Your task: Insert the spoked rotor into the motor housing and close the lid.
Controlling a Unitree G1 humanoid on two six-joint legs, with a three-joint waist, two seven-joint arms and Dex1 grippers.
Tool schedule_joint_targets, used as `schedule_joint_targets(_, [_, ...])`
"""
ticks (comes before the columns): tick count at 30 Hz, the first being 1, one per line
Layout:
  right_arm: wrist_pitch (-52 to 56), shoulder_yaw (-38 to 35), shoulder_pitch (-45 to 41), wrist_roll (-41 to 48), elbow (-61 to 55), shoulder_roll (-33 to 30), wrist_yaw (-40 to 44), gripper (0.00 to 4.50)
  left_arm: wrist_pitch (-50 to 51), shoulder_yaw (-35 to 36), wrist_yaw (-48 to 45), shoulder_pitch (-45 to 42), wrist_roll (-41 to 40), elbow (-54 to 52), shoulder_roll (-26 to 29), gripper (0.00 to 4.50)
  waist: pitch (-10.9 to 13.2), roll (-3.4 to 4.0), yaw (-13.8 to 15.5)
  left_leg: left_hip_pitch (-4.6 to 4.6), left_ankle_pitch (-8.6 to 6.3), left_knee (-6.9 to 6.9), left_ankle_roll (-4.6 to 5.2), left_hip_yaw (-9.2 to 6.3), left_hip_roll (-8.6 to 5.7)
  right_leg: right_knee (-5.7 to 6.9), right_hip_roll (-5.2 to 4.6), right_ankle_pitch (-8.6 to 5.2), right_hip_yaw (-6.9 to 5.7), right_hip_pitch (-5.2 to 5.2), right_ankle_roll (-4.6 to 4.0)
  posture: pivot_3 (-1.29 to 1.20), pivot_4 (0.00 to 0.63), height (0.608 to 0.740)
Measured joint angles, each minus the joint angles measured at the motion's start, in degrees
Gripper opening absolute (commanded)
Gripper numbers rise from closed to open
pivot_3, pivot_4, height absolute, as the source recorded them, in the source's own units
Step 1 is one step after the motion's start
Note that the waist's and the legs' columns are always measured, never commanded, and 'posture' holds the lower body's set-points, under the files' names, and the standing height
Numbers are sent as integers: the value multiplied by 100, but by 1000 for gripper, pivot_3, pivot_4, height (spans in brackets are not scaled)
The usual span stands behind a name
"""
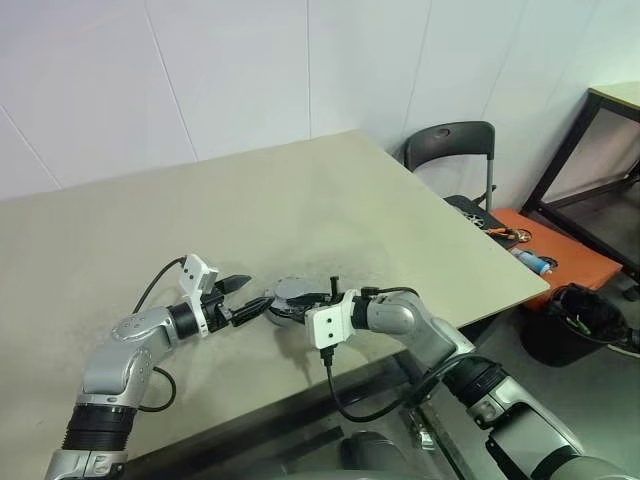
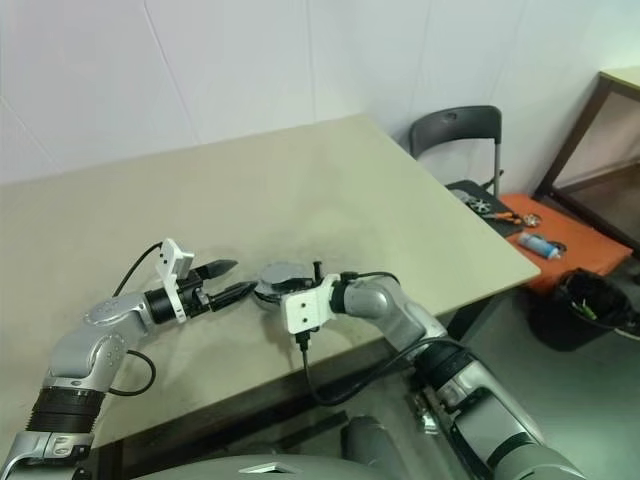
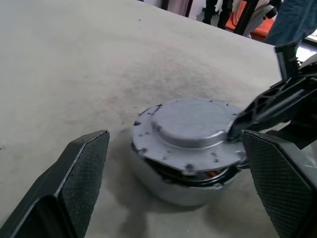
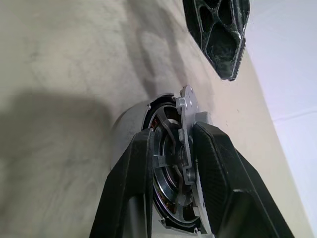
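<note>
- Right wrist view: the right hand (image 4: 171, 168) has its two black fingers either side of the lid's (image 3: 190, 124) edge, one finger above the plate and one below it between lid and housing. The gap looks narrow; whether it is still pinching the plate or has let go, I cannot tell.
- The lid sits tilted on the motor housing (image 3: 173, 186), not seated; a gap shows copper windings and the spoked rotor (image 4: 166, 148) already inside the cup. The hand seems placed there to guide the lid down square.
- The left hand (image 1: 238, 299) is spread wide, one finger on each side of the housing without touching it, probably ready to steady the cup.
- The housing stands on the beige worktop (image 1: 300, 190), near its front edge, between the two hands.
- Beyond the worktop's far corner stand a dark chair (image 1: 452, 150) and an orange stool (image 1: 560, 258) holding small tools.
</note>
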Motion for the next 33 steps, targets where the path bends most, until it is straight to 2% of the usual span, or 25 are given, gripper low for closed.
schedule_joint_targets(6, [-586, -3, -167, -78, 148, -91, 52, 1395, -17, 1, -11, -6, 9, 104, -2, 4500, 2, -2, 35, -18, -8, 0, -2, 1, -3, -34, -8, 14, 1, -33, 10, 0, 0, 740])
schedule_joint_targets(12, [-858, -19, -373, -206, 595, 88, -222, 1395, -130, 1, -5, 0, 42, 133, -59, 4500, 6, -3, 117, -36, -8, 1, -2, -2, -2, -33, -8, 16, -2, -47, 7, 0, 0, 740])
schedule_joint_targets(16, [4, -344, -376, 447, 539, 322, 117, 1395, -141, 0, 13, 102, 56, 130, -84, 4500, 5, -5, 141, -65, -8, 10, -2, -4, -4, -35, -11, 31, -3, -70, -14, 0, 0, 740])
schedule_joint_targets(22, [2410, -774, -241, 1889, -696, 145, 1536, 1395, -151, 6, 33, 139, 58, 100, -87, 4500, 5, -2, 268, -95, -9, 8, 0, -7, -5, -39, -13, 35, -8, -104, -21, 0, 0, 740])
schedule_joint_targets(26, [2943, -770, -144, 2067, -1255, -97, 1883, 1395, -198, 24, 24, 124, 64, 124, -78, 4500, 4, -2, 291, -95, -12, 9, 5, -6, -6, -45, -15, 34, -11, -100, -19, 0, 0, 740])
schedule_joint_targets(33, [3132, -749, -212, 2060, -1310, -107, 2017, 1395, -229, 26, -22, 15, 75, 309, -62, 4500, 4, -1, 279, -95, -12, 9, 4, -3, -6, -49, -15, 34, -11, -100, -20, 0, 0, 740])
